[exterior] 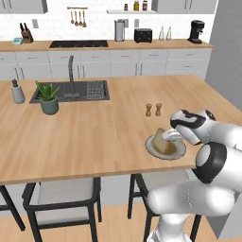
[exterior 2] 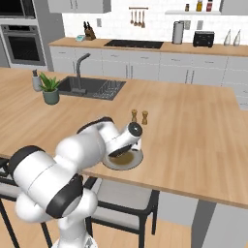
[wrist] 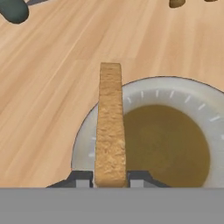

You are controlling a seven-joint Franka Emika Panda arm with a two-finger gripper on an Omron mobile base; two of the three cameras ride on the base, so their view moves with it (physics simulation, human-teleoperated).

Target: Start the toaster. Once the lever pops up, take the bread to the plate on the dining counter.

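My gripper is shut on the bread, a tan slice seen edge-on and standing upright between the fingertips. The slice hangs over the left part of the round grey plate, whose centre looks brown. From the base cameras, the gripper holds the bread just above the plate near the front edge of the light-wood dining counter. In the right base view the hand covers only the back part of the plate. The black toaster stands on the back counter, far from the arm.
Two small shakers stand just behind the plate. A potted plant, a soap bottle and the dark inset sink with its tap lie to the left. Stools sit under the counter's front edge.
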